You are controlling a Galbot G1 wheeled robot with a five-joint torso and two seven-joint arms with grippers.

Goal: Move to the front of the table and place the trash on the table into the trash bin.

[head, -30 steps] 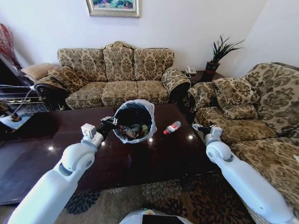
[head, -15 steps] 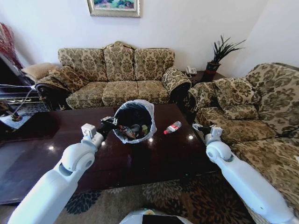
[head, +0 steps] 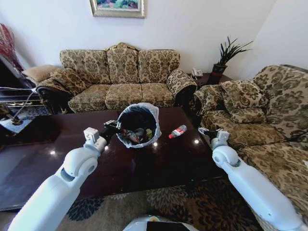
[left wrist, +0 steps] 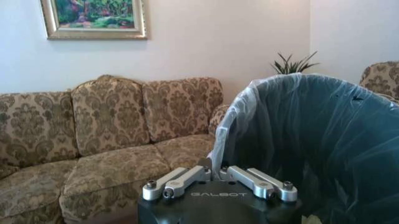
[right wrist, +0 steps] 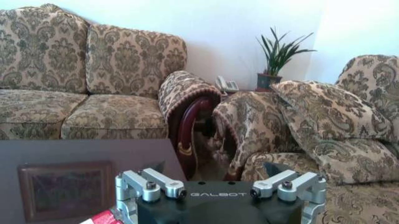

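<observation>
On the glossy dark table (head: 144,166) the black trash bin (head: 153,114) with its white liner leans toward me, and several scraps of trash (head: 136,135) lie inside it. My left gripper (head: 114,126) is shut on the bin's rim on its left side. In the left wrist view the liner's wall (left wrist: 311,140) rises right beside that gripper (left wrist: 216,174). A small clear bottle with a red label (head: 177,131) lies on the table to the right of the bin. My right gripper (head: 206,132) hovers open at the table's right edge, a short way right of the bottle.
A patterned sofa (head: 122,77) stands behind the table and another (head: 260,120) along its right side, close to my right arm. A side table with a phone (head: 196,73) and a potted plant (head: 226,55) fills the corner. Patterned carpet (head: 192,202) lies in front.
</observation>
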